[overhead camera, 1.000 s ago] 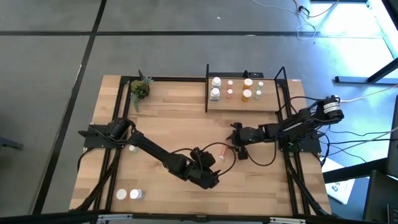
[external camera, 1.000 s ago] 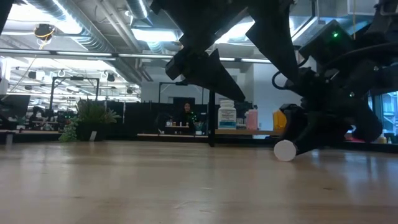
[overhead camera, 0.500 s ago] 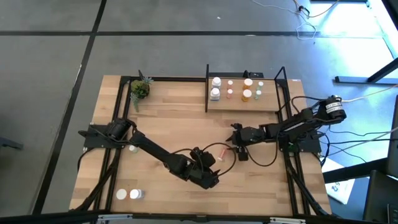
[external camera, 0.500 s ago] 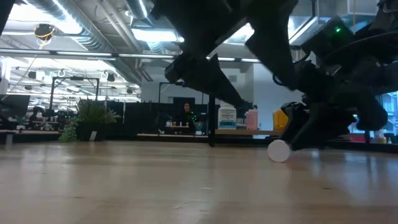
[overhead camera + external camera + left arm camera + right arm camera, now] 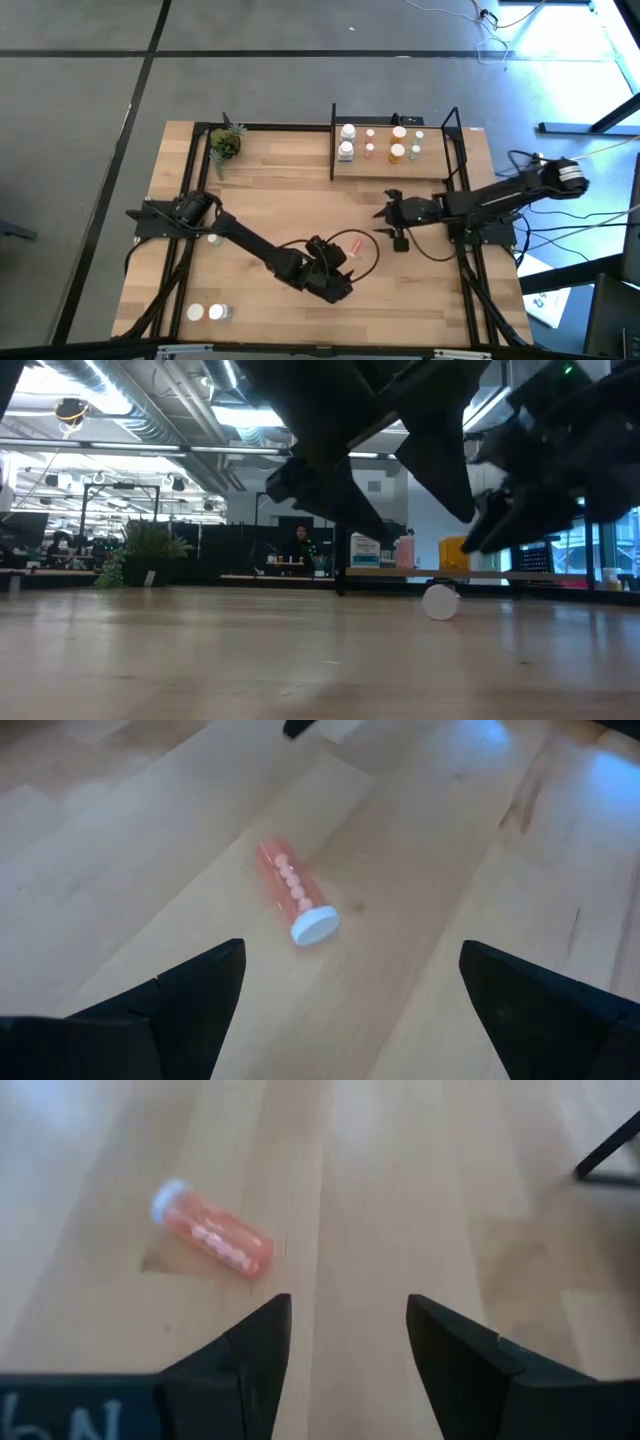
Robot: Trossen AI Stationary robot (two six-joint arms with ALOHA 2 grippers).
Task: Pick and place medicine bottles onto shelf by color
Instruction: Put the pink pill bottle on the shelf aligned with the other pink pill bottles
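Midway: several bottles stand on my shelf (image 5: 395, 165), the pink bottle (image 5: 352, 244) lies loose on the table between my open left gripper (image 5: 335, 262) and open right gripper (image 5: 388, 213), two white bottles (image 5: 205, 312) remain.

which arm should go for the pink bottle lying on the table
Probably the left. The left gripper sits open close beside the fallen pink bottle, facing its cap. The right gripper, also open, is farther away.
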